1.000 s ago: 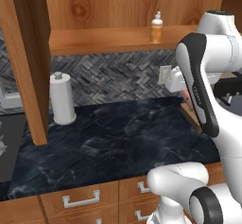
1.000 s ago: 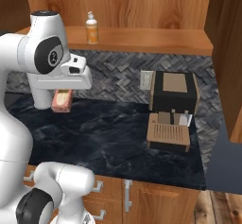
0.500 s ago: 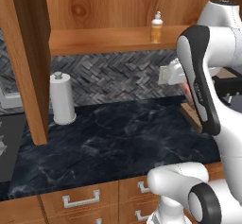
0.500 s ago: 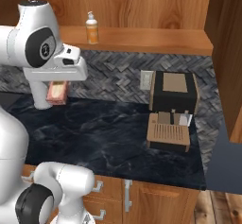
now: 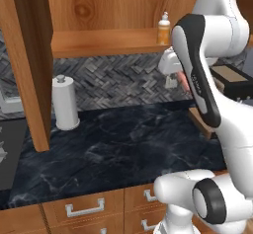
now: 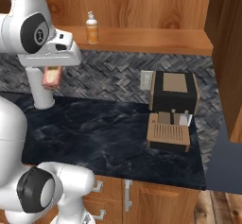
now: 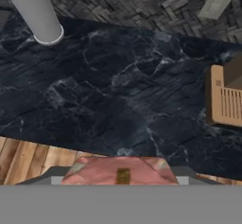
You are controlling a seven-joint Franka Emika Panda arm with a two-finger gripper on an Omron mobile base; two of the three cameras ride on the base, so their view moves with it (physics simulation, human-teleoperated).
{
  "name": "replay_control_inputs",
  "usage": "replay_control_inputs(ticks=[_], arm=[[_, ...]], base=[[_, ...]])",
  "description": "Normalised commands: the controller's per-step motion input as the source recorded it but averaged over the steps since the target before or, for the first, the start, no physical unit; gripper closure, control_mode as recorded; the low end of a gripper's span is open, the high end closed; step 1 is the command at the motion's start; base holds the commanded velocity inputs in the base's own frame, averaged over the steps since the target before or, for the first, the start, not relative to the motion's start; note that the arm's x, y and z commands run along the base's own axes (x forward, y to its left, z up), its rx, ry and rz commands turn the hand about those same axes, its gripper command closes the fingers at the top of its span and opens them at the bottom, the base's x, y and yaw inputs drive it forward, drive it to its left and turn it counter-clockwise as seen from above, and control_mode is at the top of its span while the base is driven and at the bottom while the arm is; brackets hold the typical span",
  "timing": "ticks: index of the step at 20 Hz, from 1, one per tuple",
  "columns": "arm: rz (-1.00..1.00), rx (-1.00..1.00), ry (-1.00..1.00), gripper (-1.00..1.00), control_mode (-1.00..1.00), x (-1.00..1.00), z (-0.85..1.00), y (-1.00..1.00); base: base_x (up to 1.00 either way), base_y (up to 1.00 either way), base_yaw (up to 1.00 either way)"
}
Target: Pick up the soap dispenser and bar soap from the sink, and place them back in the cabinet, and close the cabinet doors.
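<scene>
My gripper (image 6: 51, 79) is shut on the bar soap (image 6: 51, 75), a reddish-brown block held in the air above the dark counter and just below shelf height. In the hand view the bar soap (image 7: 120, 169) lies between the fingertips at the bottom. From the left base view the gripper (image 5: 182, 80) is mostly hidden behind my arm. The orange soap dispenser (image 5: 164, 29) (image 6: 91, 28) stands upright on the cabinet shelf (image 5: 104, 43) (image 6: 151, 39). A cabinet door (image 5: 27, 65) stands open at the left, another (image 6: 227, 43) at the right. The sink (image 5: 11, 154) shows at the far left edge.
A white paper-towel roll (image 5: 65, 102) (image 7: 35, 10) stands on the counter by the left door. A brown and black coffee machine (image 6: 174, 109) (image 7: 227, 100) sits at the right against the herringbone backsplash, beside a wall outlet (image 6: 146, 80).
The arm has lifted the bar soap upward, from just above the counter to near shelf height. The grip has stayed the same.
</scene>
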Motion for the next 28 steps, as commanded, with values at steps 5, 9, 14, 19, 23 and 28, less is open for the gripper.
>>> replay_control_inputs(ticks=[5,9,14,19,23,28], arm=[[0.00,0.00,-0.06,1.00,-1.00,0.40,0.20,0.46],[0.00,0.00,-0.06,1.00,-1.00,0.33,0.17,0.46],[0.00,0.00,-0.10,1.00,-1.00,0.33,0.18,0.33],[0.00,0.00,-0.12,1.00,-1.00,0.33,0.12,0.21],[0.00,0.00,-0.09,1.00,-1.00,0.60,0.04,0.09],[0.00,0.00,-0.04,1.00,-1.00,0.75,0.13,0.00]], base=[[0.00,0.00,0.00],[0.00,0.00,0.00],[0.00,0.00,0.00],[0.00,0.00,0.00],[0.00,0.00,0.00],[0.00,0.00,0.00]])
